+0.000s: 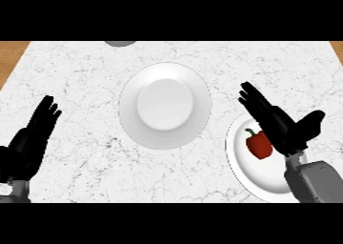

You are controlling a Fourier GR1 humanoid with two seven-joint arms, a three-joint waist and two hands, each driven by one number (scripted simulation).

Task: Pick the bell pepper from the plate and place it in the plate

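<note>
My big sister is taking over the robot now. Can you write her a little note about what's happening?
Right hand: open, fingers straight, above the near-right plate, right next to the bell pepper; not holding it.
Left hand: open, resting at the lower left.
The red bell pepper lies on the near-right plate. The big plate in the middle has nothing on it.
Done: right hand is at the pepper.
Left: grasp the pepper, lift it, set it on the middle plate.

White marble counter (pixel 75 86) (grey veining) under me, wood showing at both far corners. 2 white plates lie on it: 1 at center (pixel 164 104), 1 at my right (pixel 243 167). Grey object (pixel 119 43) at far edge, cut off.
</note>
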